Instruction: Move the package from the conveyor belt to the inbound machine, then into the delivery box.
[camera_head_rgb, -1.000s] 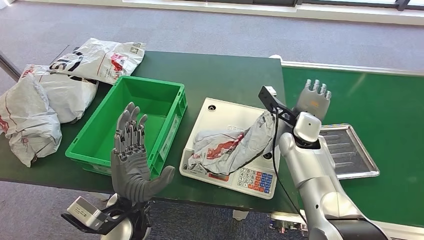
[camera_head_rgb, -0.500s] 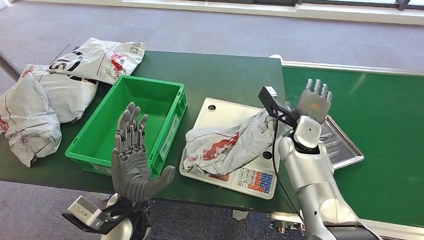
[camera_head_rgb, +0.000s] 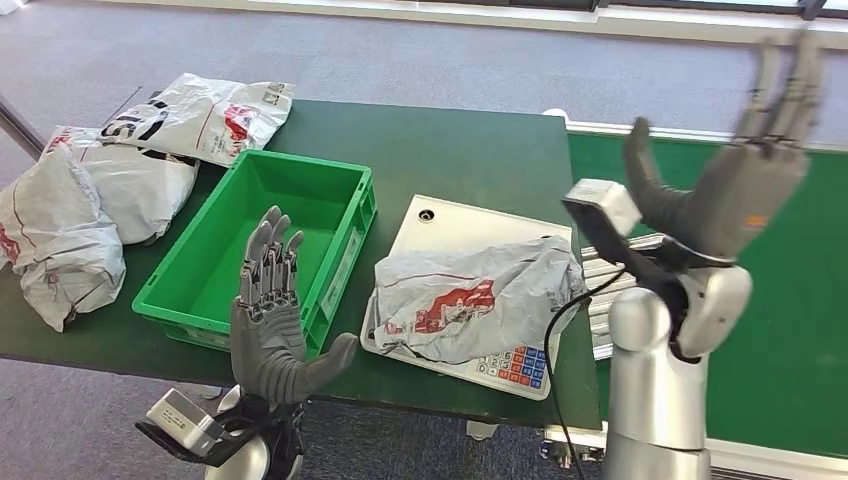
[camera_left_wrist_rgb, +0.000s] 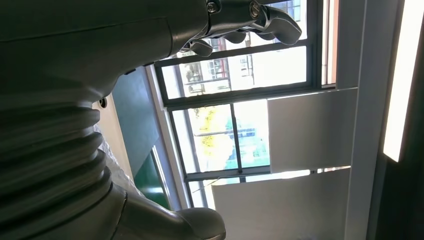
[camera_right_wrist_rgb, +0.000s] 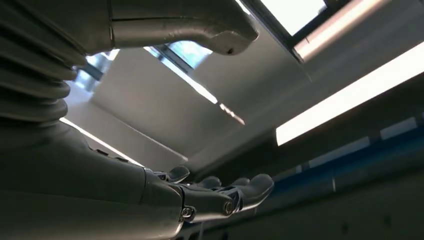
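While raised above the conveyor belt (camera_head_rgb: 790, 300), right hand (camera_head_rgb: 745, 180) spread, empty. Left hand (camera_head_rgb: 268, 320) spread, empty, near crate (camera_head_rgb: 345, 255). Package (camera_head_rgb: 470, 300) lying on scale (camera_head_rgb: 440, 222).

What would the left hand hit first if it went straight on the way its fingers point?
Probably the green box. The left hand is open near the table's front edge, fingers aimed forward at its near wall. They may clear the rim, since depth is unclear.

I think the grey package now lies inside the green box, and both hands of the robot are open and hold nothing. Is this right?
Not quite. In the head view the grey package lies on the white inbound machine, beside the green box, not inside it. The rest stands: the left hand and right hand are open, holding nothing.
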